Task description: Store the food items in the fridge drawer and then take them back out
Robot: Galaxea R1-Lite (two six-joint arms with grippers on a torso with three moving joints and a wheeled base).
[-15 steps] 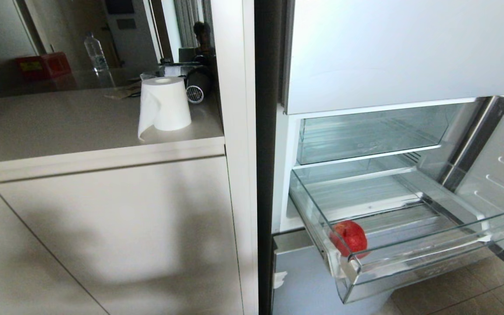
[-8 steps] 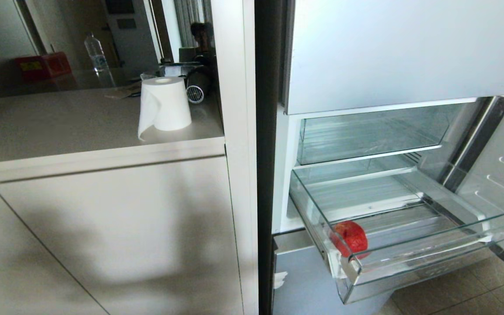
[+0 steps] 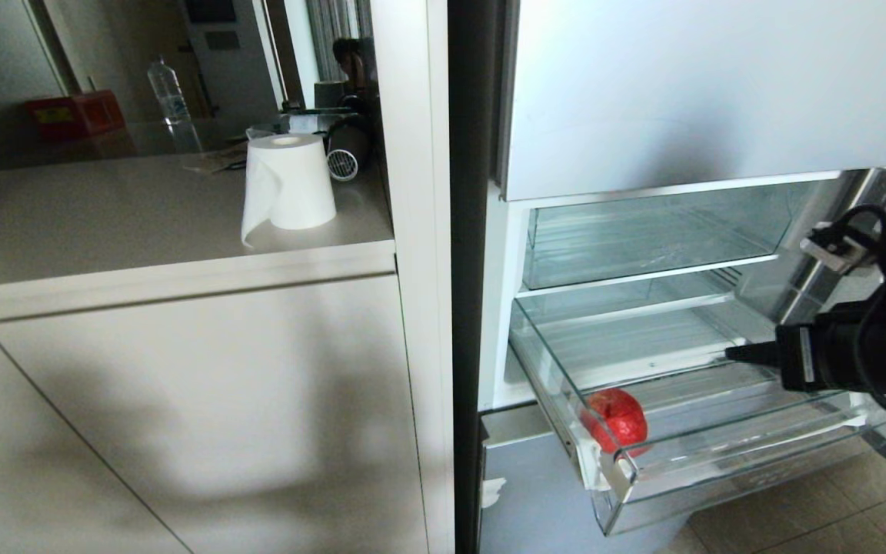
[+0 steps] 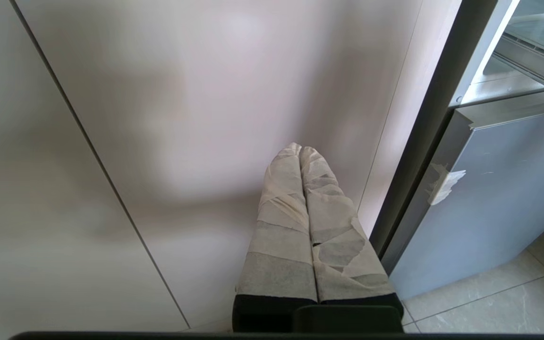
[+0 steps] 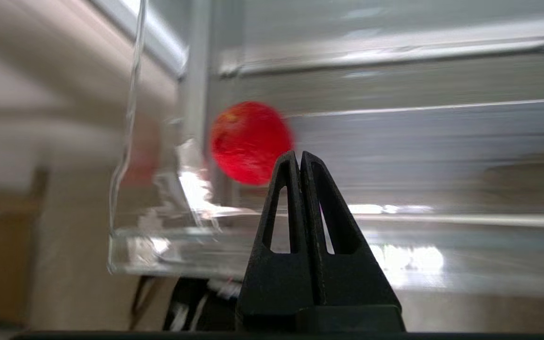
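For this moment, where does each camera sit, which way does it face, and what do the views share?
Head view: high, looking down at the fridge drawer; right gripper enters from the right.
Left wrist view: behind the shut left gripper, facing a cabinet panel.
Right wrist view: behind the shut right gripper, facing the drawer.
Shared: red fruit in head and right wrist views.

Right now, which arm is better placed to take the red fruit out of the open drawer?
The right. The right gripper, shut, points over the fridge drawer toward the red fruit. The left gripper, also shut, faces the cabinet panel outside the fridge.
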